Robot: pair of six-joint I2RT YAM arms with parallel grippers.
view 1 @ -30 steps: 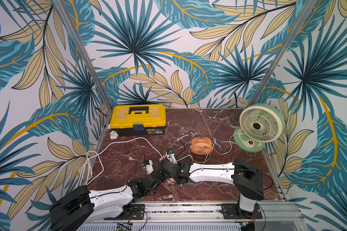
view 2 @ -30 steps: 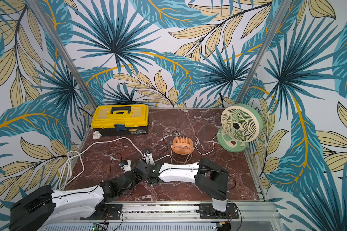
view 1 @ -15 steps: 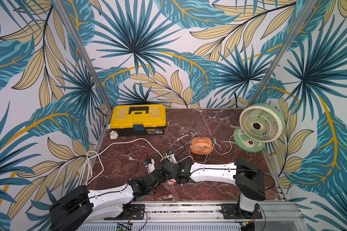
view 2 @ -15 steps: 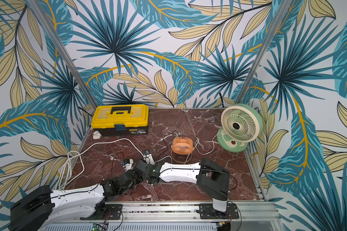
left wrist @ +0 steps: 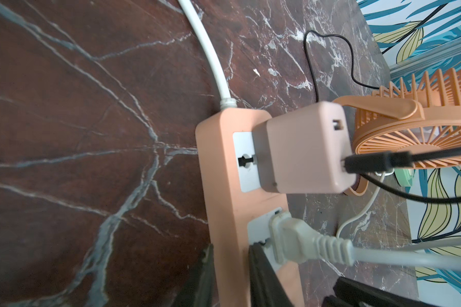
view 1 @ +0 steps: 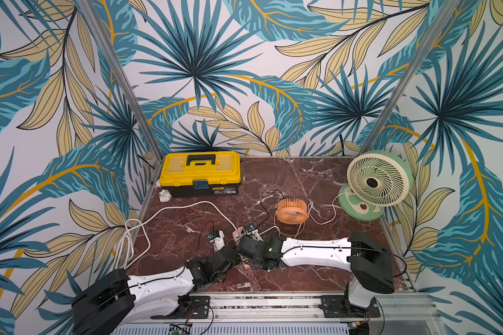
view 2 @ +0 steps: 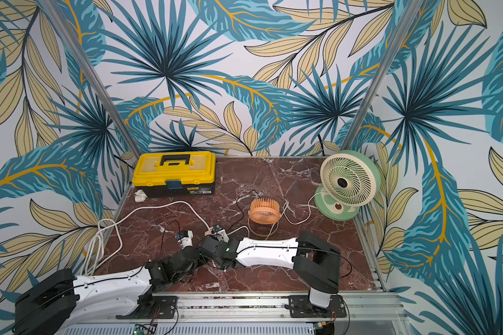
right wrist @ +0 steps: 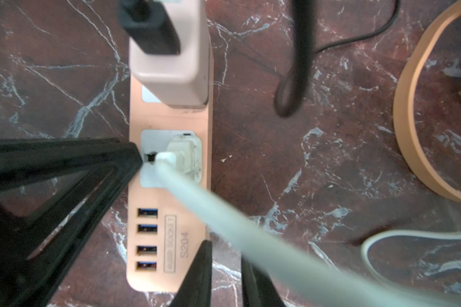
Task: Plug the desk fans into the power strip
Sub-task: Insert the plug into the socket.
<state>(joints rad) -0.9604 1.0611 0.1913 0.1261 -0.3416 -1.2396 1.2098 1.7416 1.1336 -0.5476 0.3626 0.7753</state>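
Your left gripper (left wrist: 230, 251) is clamped on the slim salmon-orange power strip (left wrist: 218, 186): one black finger runs along its long side, and the other rests on the white socket face beside the plug. Your right gripper (right wrist: 225, 252) has its jaws a little apart with bare marble between them, gripping nothing. The strip lies flat on the red marble-patterned desk (view 1: 288, 174), near the middle of its front edge and under both wrists. The grey-white moulded plug (right wrist: 184, 154) of the green-and-cream desk fan (view 1: 375, 179) sits in the socket next to the row of USB ports (right wrist: 147, 239). It looks fully home, so I judge the job nearly done. If you must reseat it, pinch the plug's hard body by its flat sides. Avoid its soft pale cord (right wrist: 250, 226), which will likely spring and tug sideways. The strip looks light and apt to slide on polished marble, so hold it down during any push. Room is tight: the pale pink adapter cube (left wrist: 304, 151) stands just beside the plug, and the small orange fan (view 1: 292, 210) is near. Open marble lies toward the left edge, crossed by the strip's thick white cord (view 1: 186, 206). The yellow toolbox (view 1: 201, 171) in the back left corner is well apart.
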